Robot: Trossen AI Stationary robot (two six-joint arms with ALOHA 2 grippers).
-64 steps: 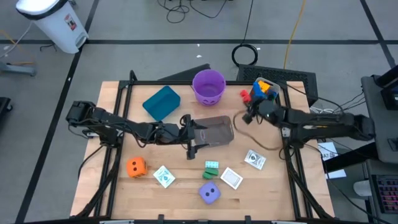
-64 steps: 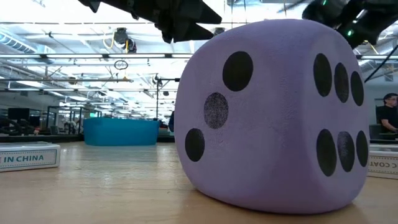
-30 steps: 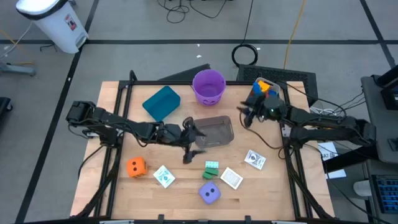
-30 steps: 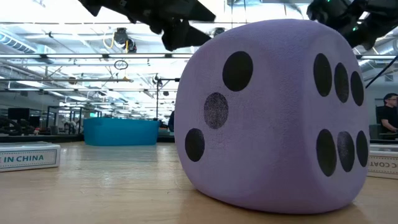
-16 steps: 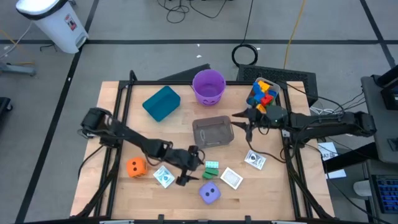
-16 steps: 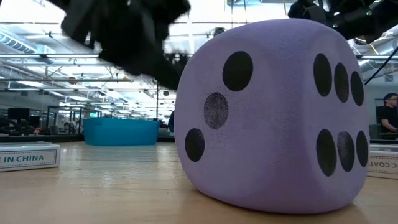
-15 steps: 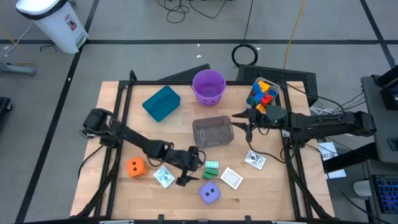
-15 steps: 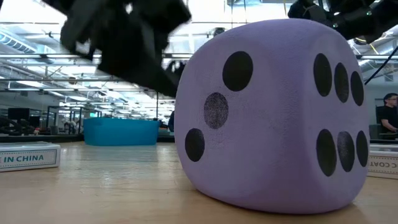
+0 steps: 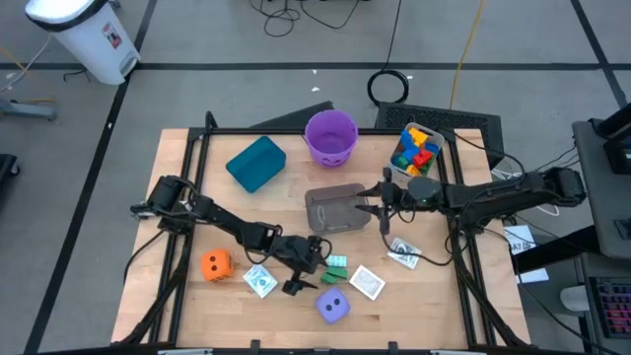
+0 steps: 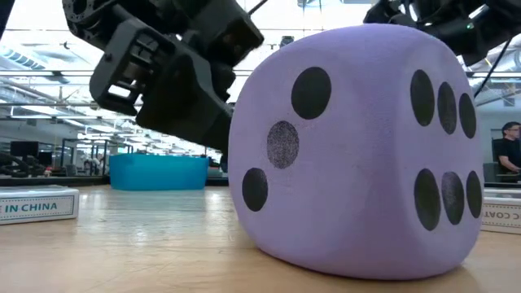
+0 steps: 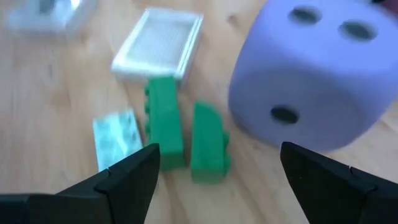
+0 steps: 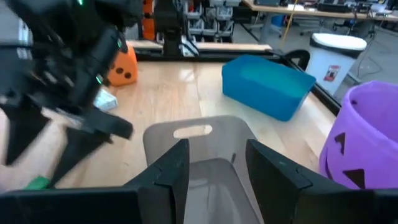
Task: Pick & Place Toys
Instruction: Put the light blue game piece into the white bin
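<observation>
Green blocks (image 11: 186, 140) are lying near-centre on the table (image 9: 177, 296), just behind the purple die (image 9: 333, 307); the left pincer (image 9: 308, 264) is hovering open and should straddle one block squarely before closing.

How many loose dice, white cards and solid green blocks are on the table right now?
Dice: 2, orange and purple
White cards: 3
Green blocks: 2
Total: 7
</observation>
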